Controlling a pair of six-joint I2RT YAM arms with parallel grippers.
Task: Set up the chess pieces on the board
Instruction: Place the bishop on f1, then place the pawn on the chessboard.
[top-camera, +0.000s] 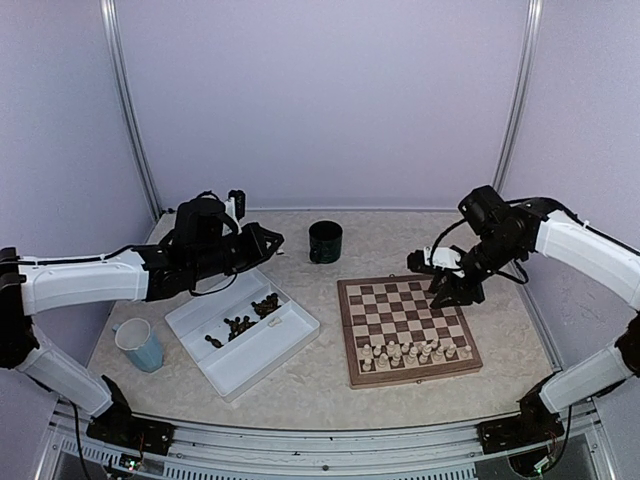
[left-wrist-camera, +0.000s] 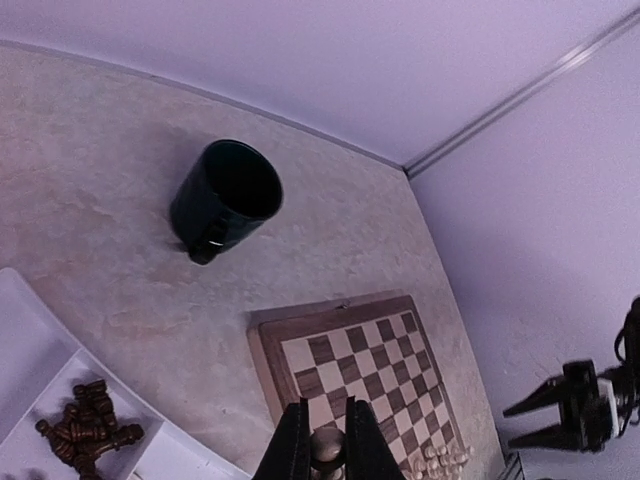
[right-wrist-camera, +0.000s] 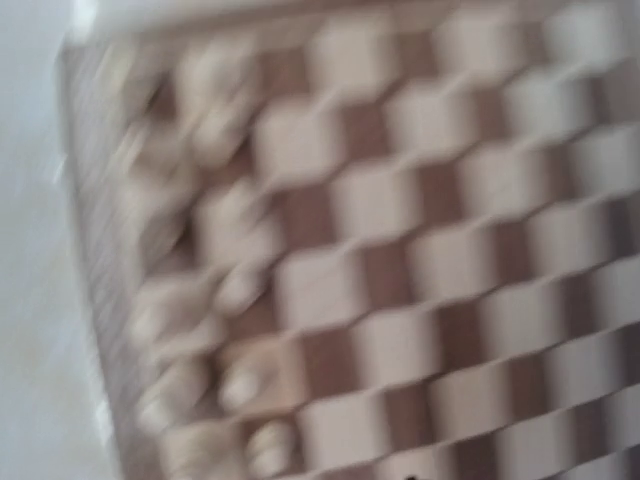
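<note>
One cream piece (left-wrist-camera: 327, 447), light, hard and likely slick, sits pinched in my closed left claw (left-wrist-camera: 326, 412) above the bench (top-camera: 300, 392); best gripped low, under its head. My right claw (top-camera: 455, 290), parted and seemingly empty, hovers over the board (top-camera: 346, 335).

Marbled table (top-camera: 330, 388) with board (top-camera: 400, 300), white tray (top-camera: 255, 355), dark mug (top-camera: 325, 242), blue cup (top-camera: 140, 345).

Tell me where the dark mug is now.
In the top view, the dark mug stands at centre back, beyond the gap between the white tray and the board.
</note>
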